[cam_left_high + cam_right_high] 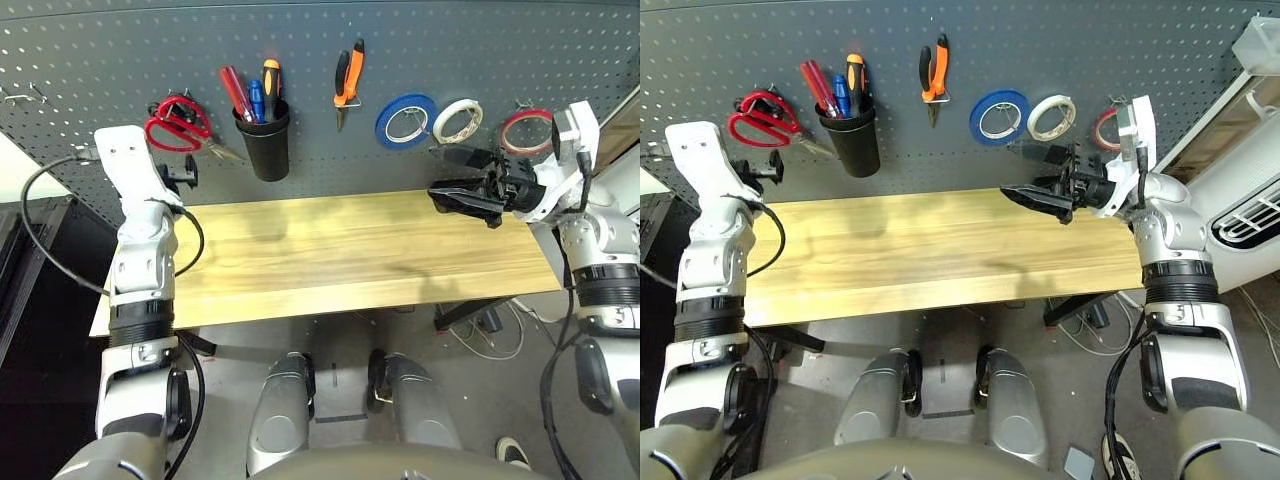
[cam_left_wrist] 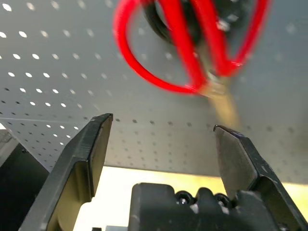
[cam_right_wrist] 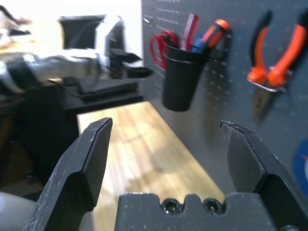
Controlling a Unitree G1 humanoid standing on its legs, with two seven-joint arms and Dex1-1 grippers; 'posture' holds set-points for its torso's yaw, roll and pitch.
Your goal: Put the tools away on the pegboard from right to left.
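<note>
The red-handled scissors hang at the far left of the pegboard, above the left tool, whose jaws are released and empty. The pliers, the screwdriver in the black cup and the red tape ring are all hung up, so the job looks finished. Best to draw the left tool straight back, low, clear of the dangling blades. The right tool is spread wide and empty over the bare counter, which leaves ample room.
</note>
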